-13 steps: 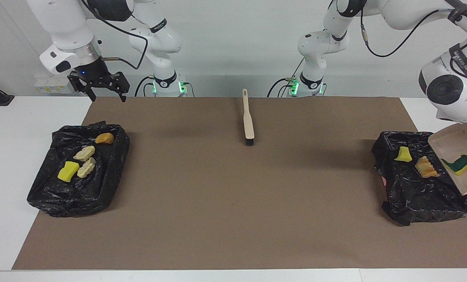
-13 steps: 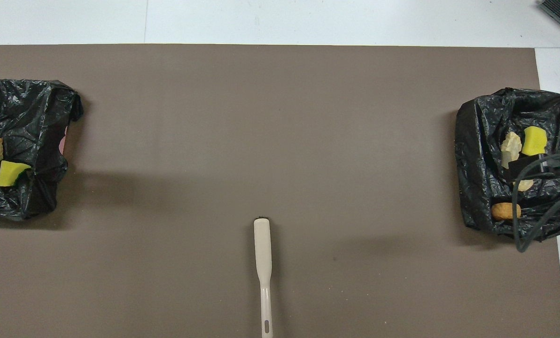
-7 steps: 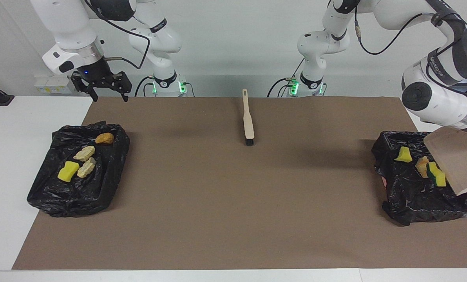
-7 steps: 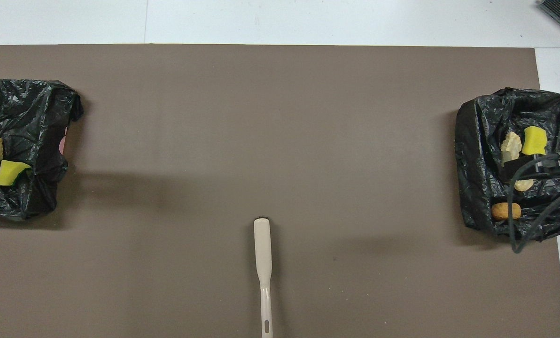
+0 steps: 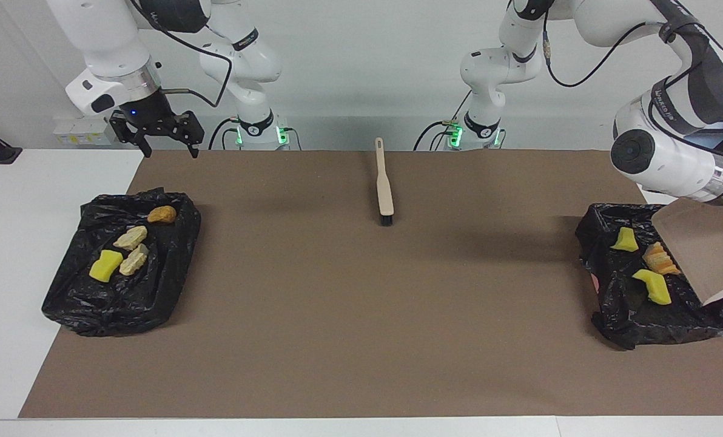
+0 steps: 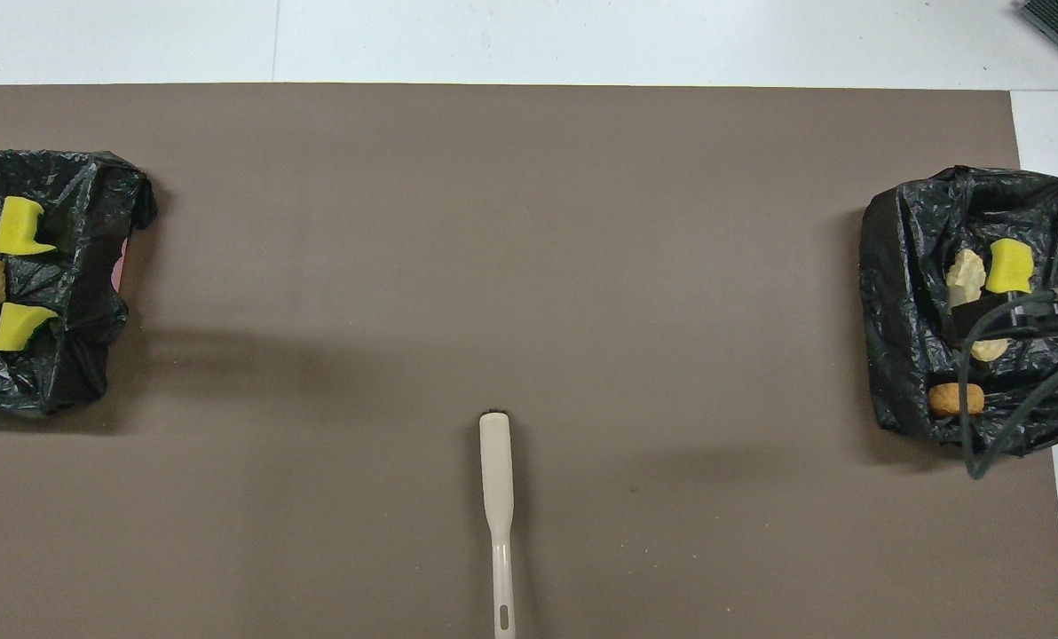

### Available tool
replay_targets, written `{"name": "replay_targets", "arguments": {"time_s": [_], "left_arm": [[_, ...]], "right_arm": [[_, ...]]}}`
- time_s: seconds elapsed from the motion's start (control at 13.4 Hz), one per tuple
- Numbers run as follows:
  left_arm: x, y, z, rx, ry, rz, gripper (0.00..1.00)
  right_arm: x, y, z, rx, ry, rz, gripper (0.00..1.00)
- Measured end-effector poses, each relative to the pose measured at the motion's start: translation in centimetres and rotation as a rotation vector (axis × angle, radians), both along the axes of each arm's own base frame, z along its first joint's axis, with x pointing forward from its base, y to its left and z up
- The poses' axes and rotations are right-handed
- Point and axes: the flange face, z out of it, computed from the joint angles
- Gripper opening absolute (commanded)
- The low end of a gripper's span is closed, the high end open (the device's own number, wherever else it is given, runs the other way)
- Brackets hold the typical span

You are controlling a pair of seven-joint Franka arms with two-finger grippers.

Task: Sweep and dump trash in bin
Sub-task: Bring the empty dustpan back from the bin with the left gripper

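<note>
Beige dustpan (image 5: 704, 249), clamped in the left tool at the frame's edge, tilts over the black-lined bin (image 5: 652, 303) holding three scraps (image 5: 654, 286); the right tool (image 5: 155, 130), wide, hangs over the other bin (image 5: 119, 297).

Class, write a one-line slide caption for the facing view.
Tilted dustpan over a black-bagged bin holding three scraps; brush lies mid-table.

Trash (image 5: 651, 286) lies in a bin (image 5: 616, 315) at each table end — brush (image 5: 385, 185) between, nearer the robots.

Right hand (image 5: 166, 144) hangs raised with fingers spread; left hand, closed, sits beyond the frame edge.
</note>
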Motion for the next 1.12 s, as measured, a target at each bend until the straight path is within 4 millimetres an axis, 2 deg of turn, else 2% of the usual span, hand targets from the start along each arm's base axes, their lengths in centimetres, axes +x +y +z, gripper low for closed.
{"name": "replay_targets", "arguments": {"time_s": [0.22, 0.37, 0.6, 0.9, 1.12], "left_arm": [[0.1, -2.0, -1.1, -0.197, -0.015, 0.02, 0.0], [0.2, -4.6, -2.1, -0.324, -0.014, 0.02, 0.0], [0.6, -10.9, -5.2, -0.496, -0.073, 0.118, 0.0], [0.6, -19.5, -10.4, -0.67, -0.175, 0.382, 0.0], [-0.3, -26.6, -13.0, -0.74, -0.283, 0.599, 0.0]], "right_arm": [[0.0, 0.0, 0.0, 0.0, 0.0, 0.0, 1.0], [0.0, 0.0, 0.0, 0.0, 0.0, 0.0, 1.0], [0.0, 0.0, 0.0, 0.0, 0.0, 0.0, 1.0], [0.0, 0.0, 0.0, 0.0, 0.0, 0.0, 1.0], [0.0, 0.0, 0.0, 0.0, 0.0, 0.0, 1.0]]}}
